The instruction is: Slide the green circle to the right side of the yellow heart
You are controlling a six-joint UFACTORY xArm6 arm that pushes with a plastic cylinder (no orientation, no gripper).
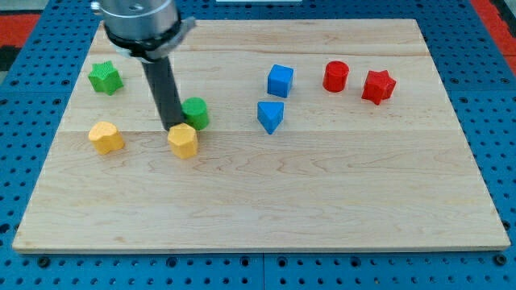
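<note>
The green circle (196, 113) lies left of the board's middle. My tip (174, 127) is down at its lower left edge, touching or nearly touching it. Right below the tip sits a yellow pentagon-like block (183, 141), close under the green circle. The yellow heart (106, 137) lies farther to the view's left, well apart from the green circle. The rod and its grey mount (141, 20) come down from the view's top left.
A green star (105, 77) lies at the upper left. A blue cube (280, 80) and a blue triangle (271, 116) sit near the middle. A red cylinder (335, 76) and a red star (378, 86) lie at the upper right. The wooden board (322, 201) has blue pegboard around it.
</note>
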